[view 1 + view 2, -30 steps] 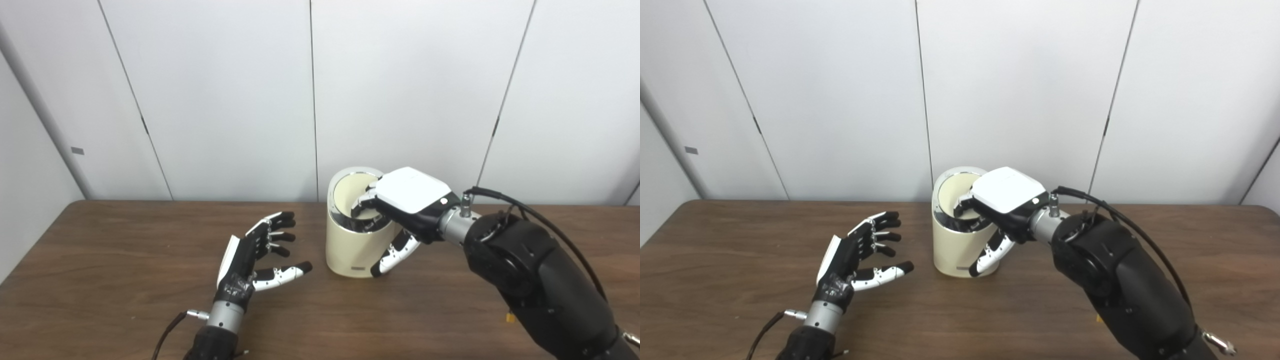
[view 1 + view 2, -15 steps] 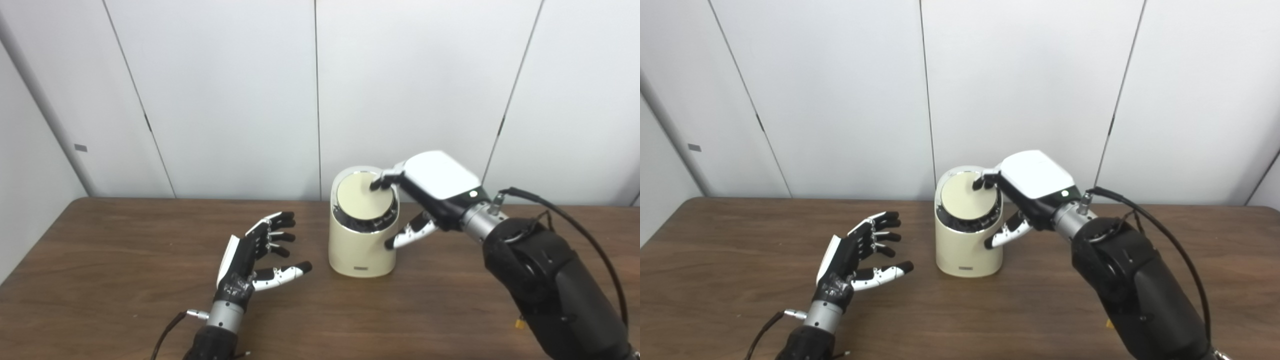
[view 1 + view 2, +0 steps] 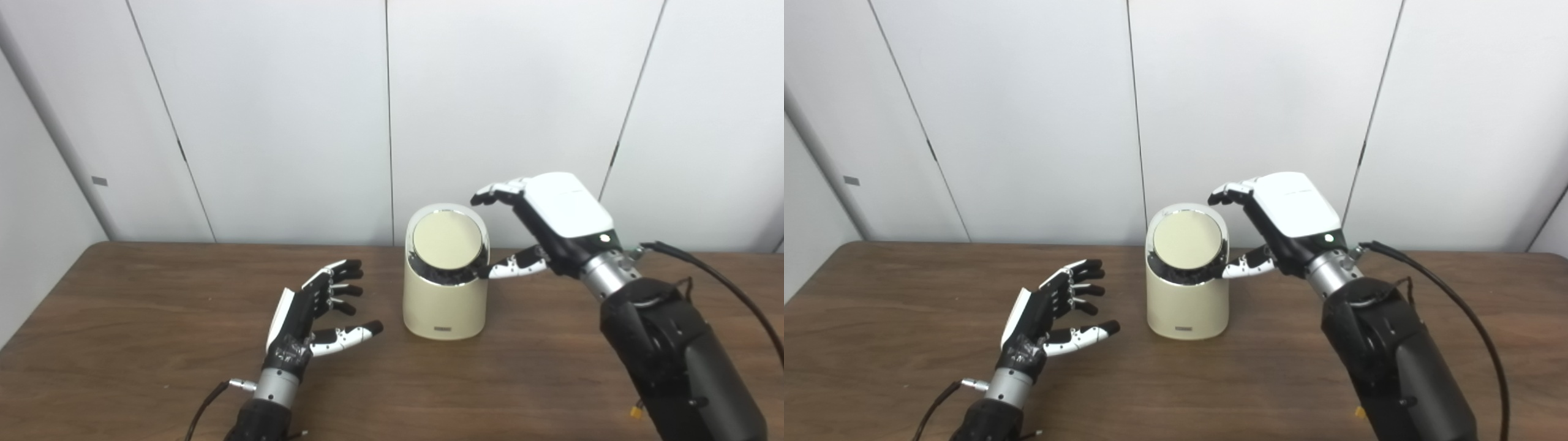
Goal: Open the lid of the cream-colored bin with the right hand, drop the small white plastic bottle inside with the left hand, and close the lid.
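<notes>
The cream-colored bin (image 3: 445, 300) stands upright near the middle of the brown table (image 3: 122, 343). Its round lid (image 3: 446, 239) sits flush in the chrome rim, facing me. My right hand (image 3: 551, 217) hovers just right of and above the bin, open, fingers over the rim's top and thumb pointing at the bin's right edge, holding nothing. My left hand (image 3: 312, 312) hovers open above the table to the bin's left, palm toward the bin, empty. No small white bottle is in view.
White wall panels (image 3: 275, 110) rise right behind the table's far edge. A black cable (image 3: 710, 275) loops from my right forearm. Bare wood lies in front of the bin and on both sides.
One second ago my right hand pressed the lid down into the bin. The lid has swung back flush, and the hand has lifted off up and to the right, fingers closing partway.
</notes>
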`<act>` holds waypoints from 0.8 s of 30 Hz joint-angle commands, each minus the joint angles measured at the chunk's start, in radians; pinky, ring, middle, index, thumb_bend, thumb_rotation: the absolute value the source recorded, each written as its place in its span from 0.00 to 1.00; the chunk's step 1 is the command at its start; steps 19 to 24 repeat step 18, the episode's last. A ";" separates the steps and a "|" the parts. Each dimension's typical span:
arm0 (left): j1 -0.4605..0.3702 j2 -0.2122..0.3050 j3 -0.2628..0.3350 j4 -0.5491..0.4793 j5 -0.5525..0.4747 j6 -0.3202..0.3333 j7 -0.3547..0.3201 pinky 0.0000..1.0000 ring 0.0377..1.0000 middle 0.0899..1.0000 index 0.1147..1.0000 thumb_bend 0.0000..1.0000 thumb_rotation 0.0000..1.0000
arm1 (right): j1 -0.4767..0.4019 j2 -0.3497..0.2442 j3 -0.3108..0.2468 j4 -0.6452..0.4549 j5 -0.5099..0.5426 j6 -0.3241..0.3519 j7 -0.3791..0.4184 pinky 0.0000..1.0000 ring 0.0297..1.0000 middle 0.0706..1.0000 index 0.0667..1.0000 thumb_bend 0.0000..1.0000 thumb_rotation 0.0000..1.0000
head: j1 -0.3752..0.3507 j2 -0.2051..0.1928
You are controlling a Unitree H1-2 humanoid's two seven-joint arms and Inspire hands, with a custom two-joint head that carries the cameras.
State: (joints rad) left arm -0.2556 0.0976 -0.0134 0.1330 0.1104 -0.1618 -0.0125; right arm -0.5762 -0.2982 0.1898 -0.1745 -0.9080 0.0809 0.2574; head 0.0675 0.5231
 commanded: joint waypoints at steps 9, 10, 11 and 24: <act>-0.025 0.016 0.008 -0.028 -0.027 -0.053 -0.012 0.55 0.68 0.76 0.77 0.73 0.01 | 0.117 0.173 -0.263 0.041 0.563 0.043 -0.080 0.63 0.76 0.77 0.76 0.67 0.20 | -0.020 -0.020; -0.024 0.016 0.009 -0.028 -0.030 -0.055 -0.013 0.55 0.68 0.76 0.77 0.73 0.01 | 0.130 0.179 -0.270 0.044 0.593 0.038 -0.084 0.65 0.77 0.78 0.77 0.65 0.21 | -0.023 -0.022; -0.022 0.017 0.009 -0.031 -0.027 -0.057 -0.011 0.55 0.69 0.76 0.77 0.73 0.01 | 0.151 0.188 -0.277 0.055 0.626 0.011 -0.096 0.67 0.77 0.79 0.78 0.64 0.22 | -0.029 -0.025; -0.017 0.022 0.012 -0.034 -0.040 -0.077 -0.013 0.56 0.68 0.76 0.78 0.74 0.03 | 0.222 0.196 -0.258 0.125 0.719 -0.139 -0.160 0.65 0.76 0.79 0.80 0.64 0.29 | -0.050 -0.041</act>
